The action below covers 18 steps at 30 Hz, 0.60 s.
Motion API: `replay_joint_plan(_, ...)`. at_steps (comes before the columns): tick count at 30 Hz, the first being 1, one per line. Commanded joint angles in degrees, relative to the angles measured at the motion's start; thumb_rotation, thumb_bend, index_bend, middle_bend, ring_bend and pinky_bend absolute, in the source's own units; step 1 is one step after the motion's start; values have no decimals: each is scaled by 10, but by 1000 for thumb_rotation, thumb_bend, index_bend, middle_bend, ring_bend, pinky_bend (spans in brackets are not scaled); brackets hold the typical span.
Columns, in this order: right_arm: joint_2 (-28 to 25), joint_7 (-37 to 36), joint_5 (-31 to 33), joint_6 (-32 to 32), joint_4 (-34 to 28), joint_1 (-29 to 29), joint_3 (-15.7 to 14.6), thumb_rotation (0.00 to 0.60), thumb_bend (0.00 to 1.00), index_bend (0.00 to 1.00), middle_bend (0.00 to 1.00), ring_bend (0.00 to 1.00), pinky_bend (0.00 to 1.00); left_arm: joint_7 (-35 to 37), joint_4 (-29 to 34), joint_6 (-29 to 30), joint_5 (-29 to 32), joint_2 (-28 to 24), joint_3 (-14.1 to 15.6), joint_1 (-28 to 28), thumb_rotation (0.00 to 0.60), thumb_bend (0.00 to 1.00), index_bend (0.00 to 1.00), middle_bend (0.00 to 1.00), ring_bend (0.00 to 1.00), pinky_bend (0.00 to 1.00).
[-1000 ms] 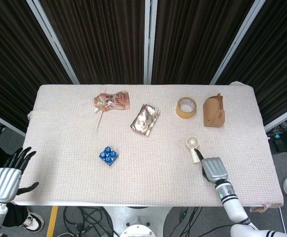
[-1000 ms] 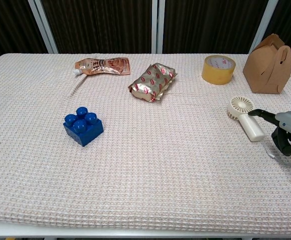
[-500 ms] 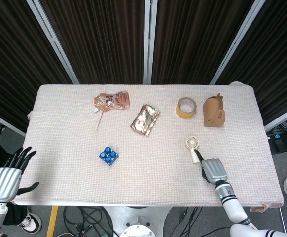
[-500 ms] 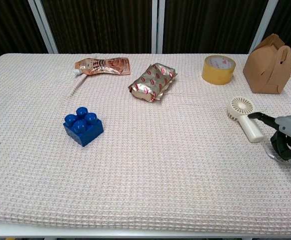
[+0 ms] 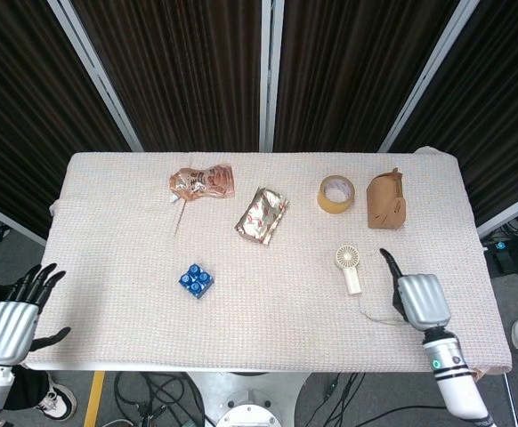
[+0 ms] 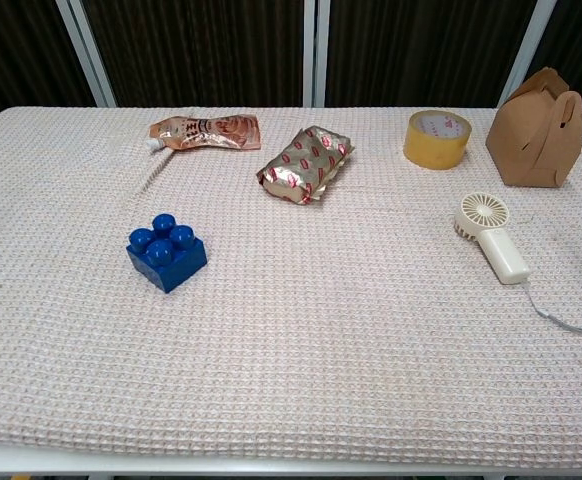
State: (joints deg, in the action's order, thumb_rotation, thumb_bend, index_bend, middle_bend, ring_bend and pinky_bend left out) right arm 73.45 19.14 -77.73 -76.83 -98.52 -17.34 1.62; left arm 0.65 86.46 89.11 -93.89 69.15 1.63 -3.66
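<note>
Bench, cloth-covered, before dark curtains: brown carton, closed, contents hidden; tape roll. Handheld fan lies flat, just left of right hand, apart, one finger extended, holding nothing. Left hand off-bench, fingers spread.

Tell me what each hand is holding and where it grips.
Nothing: the right hand sits apart from the handheld fan; the left hand hangs off-table.
</note>
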Motion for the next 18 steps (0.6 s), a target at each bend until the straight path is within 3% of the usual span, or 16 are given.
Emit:
replay_joint_plan(1,-31,-53,-77,-100,23,54,-13,600,1000,22,910,893,804,-6,5,3,-3,-2,1,1,600,0,112,45,0,173)
replay_joint_plan(5,-43,-91,-117,-163,73,95,-29,600,1000,12,878,852,781,-18,14,7,-9,-4,6,5,600,0,112,45,0,173)
replay_joint_plan(7,-53,-110,-127,-174,103,112,-44,600,929,2,704,651,635,-25,19,10,-13,-5,8,7,600,0,112,44,0,173)
replay_joint_plan(8,-59,-115,-126,-173,113,119,-50,600,803,0,540,482,489,-28,21,11,-15,-6,9,8,600,0,112,45,0,173)
replay_joint_plan(9,-65,-121,-123,-175,122,127,-54,600,610,0,369,318,336,-31,24,12,-17,-6,10,9,600,0,112,44,0,173)
replay_joint_plan(10,-67,-136,-122,-176,127,132,-56,600,311,0,149,114,136,-34,27,13,-18,-6,10,9,600,0,112,44,0,173)
replay_joint_plan(11,-70,-170,-126,-176,128,136,-59,600,55,0,7,1,4,-37,29,13,-19,-6,11,9,600,0,112,44,0,173)
replay_joint_plan(12,-74,-226,-135,-178,132,140,-65,600,0,0,0,0,0,-41,33,15,-22,-7,12,10,600,0,112,44,0,173)
replay_joint_plan(14,-75,-276,-145,-196,160,148,-63,600,0,0,0,0,0,-47,39,18,-26,-7,12,11,600,0,112,44,0,173)
replay_joint_plan(18,-57,-259,-142,-227,196,167,-49,600,0,0,0,0,0,-56,50,25,-30,-11,12,14,600,0,112,45,0,173)
